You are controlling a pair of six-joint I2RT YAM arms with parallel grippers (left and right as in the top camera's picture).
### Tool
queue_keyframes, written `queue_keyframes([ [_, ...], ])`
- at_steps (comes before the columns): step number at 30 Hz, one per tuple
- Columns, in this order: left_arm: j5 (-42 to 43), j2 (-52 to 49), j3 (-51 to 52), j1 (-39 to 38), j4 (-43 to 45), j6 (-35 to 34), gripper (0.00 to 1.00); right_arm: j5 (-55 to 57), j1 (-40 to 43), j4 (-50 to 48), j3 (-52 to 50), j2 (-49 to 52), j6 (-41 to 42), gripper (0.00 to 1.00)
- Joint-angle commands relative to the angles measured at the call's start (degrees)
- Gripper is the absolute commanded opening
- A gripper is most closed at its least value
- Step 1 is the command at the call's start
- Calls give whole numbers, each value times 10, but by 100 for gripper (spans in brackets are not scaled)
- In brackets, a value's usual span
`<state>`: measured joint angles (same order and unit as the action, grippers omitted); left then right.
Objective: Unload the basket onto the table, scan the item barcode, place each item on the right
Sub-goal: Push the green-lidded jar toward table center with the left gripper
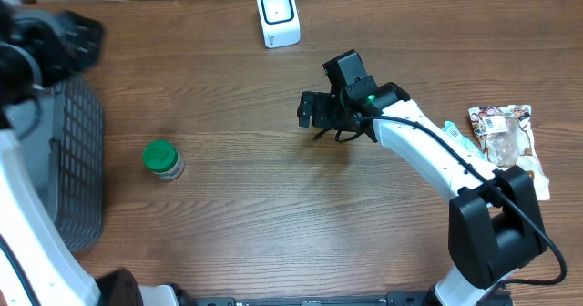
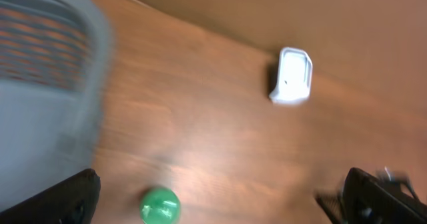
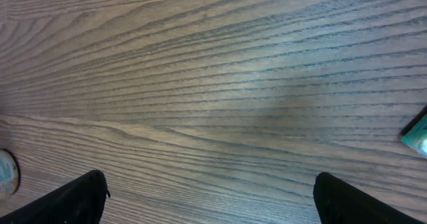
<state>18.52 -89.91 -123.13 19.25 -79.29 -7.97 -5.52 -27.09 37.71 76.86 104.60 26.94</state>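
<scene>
So far nothing of the scanning seems done, as I judge it: no item is held, and nothing is in front of the scanner (image 1: 278, 15), which stands alone at the 12 o'clock edge of the table (image 1: 273, 215). The item most likely to be scanned is the green-capped jar (image 1: 162, 158). It stands upright on the bare wood toward 9 o'clock, well apart from the scanner and near the grey basket (image 1: 77, 160) on its 9 o'clock side. Some snack packets (image 1: 506, 142) lie at the 3 o'clock edge, so I cannot say for sure which product is meant. The right gripper (image 1: 304, 110) hovers near the middle of the table, at 3 o'clock from the jar and apart from it, and its fingers (image 3: 73, 197) are spread wide with only wood grain between them. The left gripper (image 2: 217, 194) hangs high near the basket, at about 10 o'clock. Its fingers (image 2: 70, 197) are spread wide too and hold nothing, though its picture is blurred. No barcode is readable in any view. What is left, in my opinion, is the whole task: to reach the item, close on it, lift it, and turn its label to the face of the scanner.
</scene>
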Motion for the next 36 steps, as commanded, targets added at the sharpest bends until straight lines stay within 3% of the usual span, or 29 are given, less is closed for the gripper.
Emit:
queue_keyframes([
  [1,-82,-25,31,-79,-25,7,100,5,-2,-2,1,2,-4,100],
  [4,-173,-45,93,-149,-37,-14,100,5,-2,-1,1,2,-4,100],
  [9,-308,-62,226,-210,-27,-114,100,5,-2,4,1,2,-4,100],
  [18,-309,-62,398,-165,91,-126,100,5,-2,5,1,2,-4,100],
  [25,-277,-62,465,-131,164,-122,100,5,-2,7,1,2,-4,100],
  [36,-216,-62,534,-125,206,-113,100,6,-2,9,1,2,-4,100],
])
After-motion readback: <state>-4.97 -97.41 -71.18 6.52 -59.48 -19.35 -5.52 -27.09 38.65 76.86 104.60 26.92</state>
